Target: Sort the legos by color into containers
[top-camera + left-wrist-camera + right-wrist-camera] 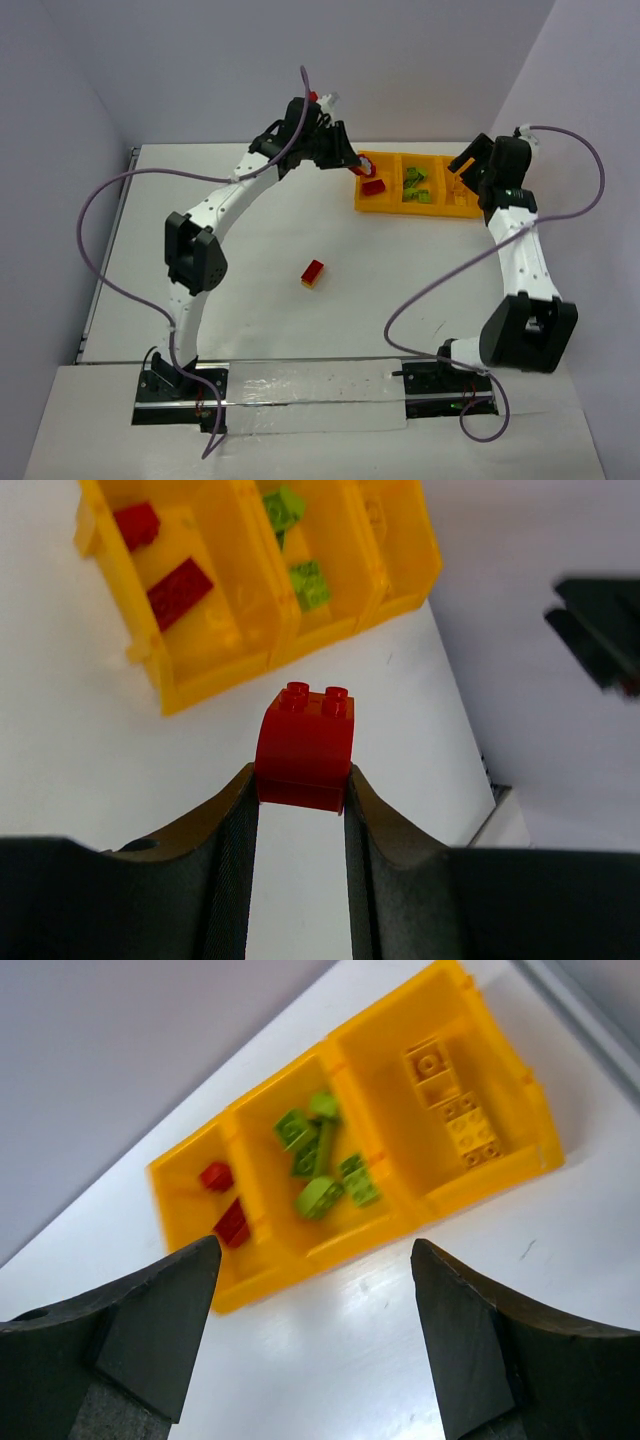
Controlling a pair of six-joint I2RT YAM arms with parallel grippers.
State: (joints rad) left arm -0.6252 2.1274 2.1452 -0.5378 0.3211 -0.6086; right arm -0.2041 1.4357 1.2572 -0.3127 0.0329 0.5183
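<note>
You have no writing, label or number to read here, not even on the orange-yellow plastic tray [480, 1185] ahead of the jaws.

A white table [255, 320] stands boxed in by plain pale grey walls [200, 60] under even light

Tray [410, 211]: orange-yellow translucent plastic, three open square compartments in a row. It sits flat by the table's [250, 220] far edge, toward the far right corner.
- Left compartment: two red bricks [232, 1222], lying apart.
- Middle compartment: loose heap of lime green bricks [320, 1198].
- Right compartment: yellow bricks [468, 1132], hard to pick out against the floor.

Curved red brick [305, 745]: two studs showing, pinched in the left claw [300, 780], raised off the table near the tray's left end.

Red-and-yellow pair [313, 273]: alone mid-table, well apart from the tray.
</note>
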